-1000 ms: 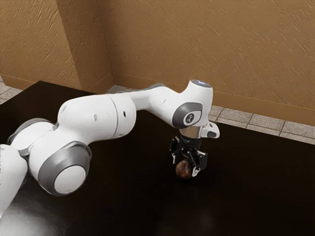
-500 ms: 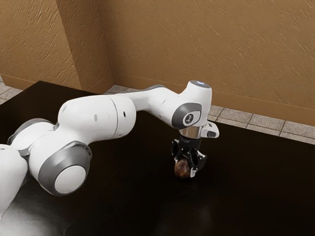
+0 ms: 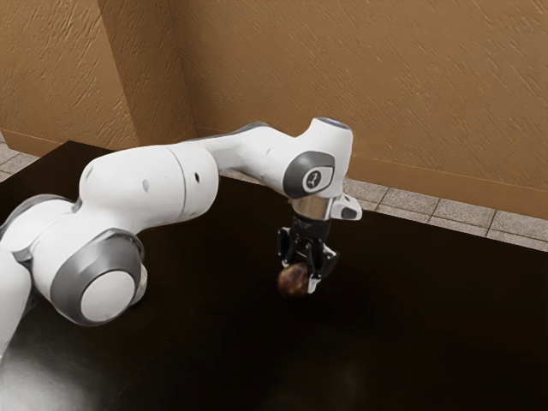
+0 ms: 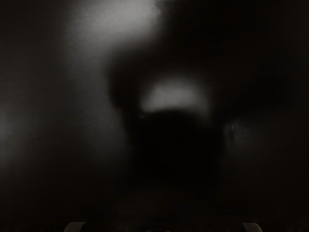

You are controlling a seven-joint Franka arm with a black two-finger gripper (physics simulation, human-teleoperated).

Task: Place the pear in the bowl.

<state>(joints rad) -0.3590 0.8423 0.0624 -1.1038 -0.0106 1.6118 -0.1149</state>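
One pear [image 3: 292, 281], dark and reddish brown, is held at the low end of the single black gripper [image 3: 300, 271], above or on the table [image 3: 411, 325]; whether the tabletop is touched by it cannot be told. Its two fingers are parted by the pear's width and pressed against it from two sides. The gripper is carried, pointing down, by one white arm [image 3: 141, 184] with grey joints, reached in from the exterior view's left. One dark table is spread beneath, backed by pale floor tiles [image 3: 428, 205] and a brown textured wall [image 3: 368, 77]
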